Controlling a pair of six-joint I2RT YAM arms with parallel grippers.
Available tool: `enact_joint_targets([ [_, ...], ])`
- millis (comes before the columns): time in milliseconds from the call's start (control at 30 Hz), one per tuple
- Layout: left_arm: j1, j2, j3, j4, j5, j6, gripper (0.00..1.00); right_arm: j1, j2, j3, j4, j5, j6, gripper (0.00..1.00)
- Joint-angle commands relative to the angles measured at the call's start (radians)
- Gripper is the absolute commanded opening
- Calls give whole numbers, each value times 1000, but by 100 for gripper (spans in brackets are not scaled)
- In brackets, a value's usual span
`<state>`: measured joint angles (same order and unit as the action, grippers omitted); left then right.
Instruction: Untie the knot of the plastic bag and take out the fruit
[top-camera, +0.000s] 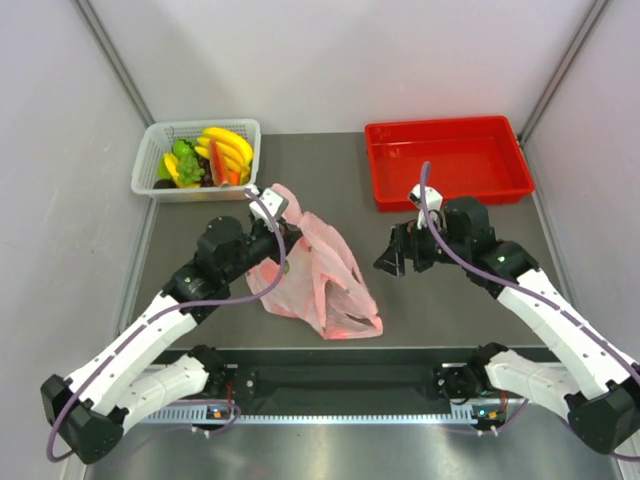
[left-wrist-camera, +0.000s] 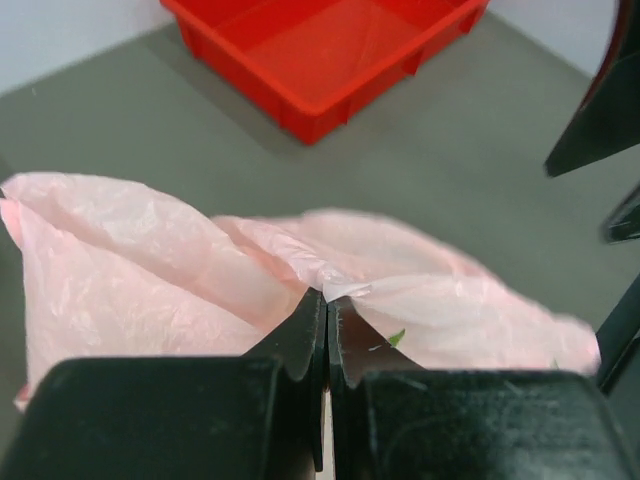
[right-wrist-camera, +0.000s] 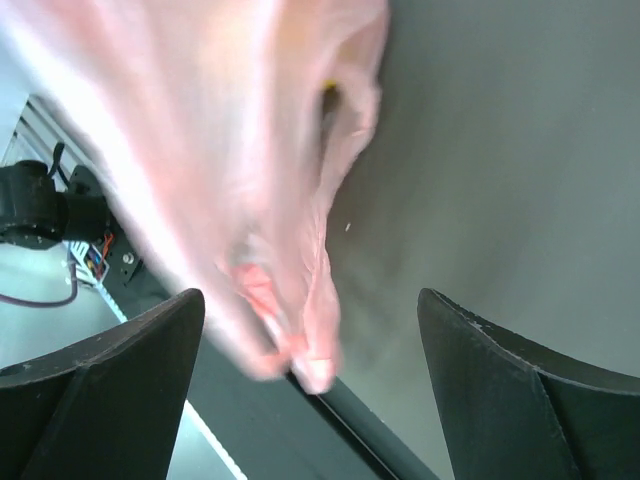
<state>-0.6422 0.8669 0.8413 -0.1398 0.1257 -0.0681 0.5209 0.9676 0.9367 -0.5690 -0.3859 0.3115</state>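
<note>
The bag (top-camera: 318, 275) hangs slack and crumpled from the left tool over the middle of the worktop (top-camera: 440, 300). The left tool (left-wrist-camera: 327, 300) is clenched on a fold of pink film at the bag's 10 o'clock side, with its jaws pressed together and the plastic pinched between them. The right tool (top-camera: 400, 258) stands released with its jaws wide, at the bag's 3 o'clock and apart from it. Its own camera looks along the blurred bag.

I cannot make out the knot in any view. The film looks loose, so untying seems done or nearly so, and the step in hand is probably opening the mouth. The fruit is hidden, apart from bits of yellow and green showing at gaps in the film.

Next, the right tool should probably close on the opposite lip so the two can spread the mouth. It should bite the film only and not bunch both layers. The tray (top-camera: 448, 160) waits at 1 o'clock and the basket (top-camera: 150, 160) at 11.
</note>
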Motion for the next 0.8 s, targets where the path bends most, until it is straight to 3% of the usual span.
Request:
enact_joint_targets([
  [0,3,43,-79,162,-38,-61,0,24,37,40,69,-45,-46,88],
  [133,3,133,-73,265,-44,-59,0,54,77,92,28,11,-66,88],
  [300,3,250,-2,278,-12,-65,0,97,24,96,29,33,-74,87],
  [400,3,225,-14,289,-23,-76,0,152,6,54,53,-1,-75,79],
  [533,3,184,-65,289,-66,-65,0,266,46,21,75,87,-77,62],
  [767,4,161,-123,264,-118,-61,0,399,207,10,195,200,-51,49],
])
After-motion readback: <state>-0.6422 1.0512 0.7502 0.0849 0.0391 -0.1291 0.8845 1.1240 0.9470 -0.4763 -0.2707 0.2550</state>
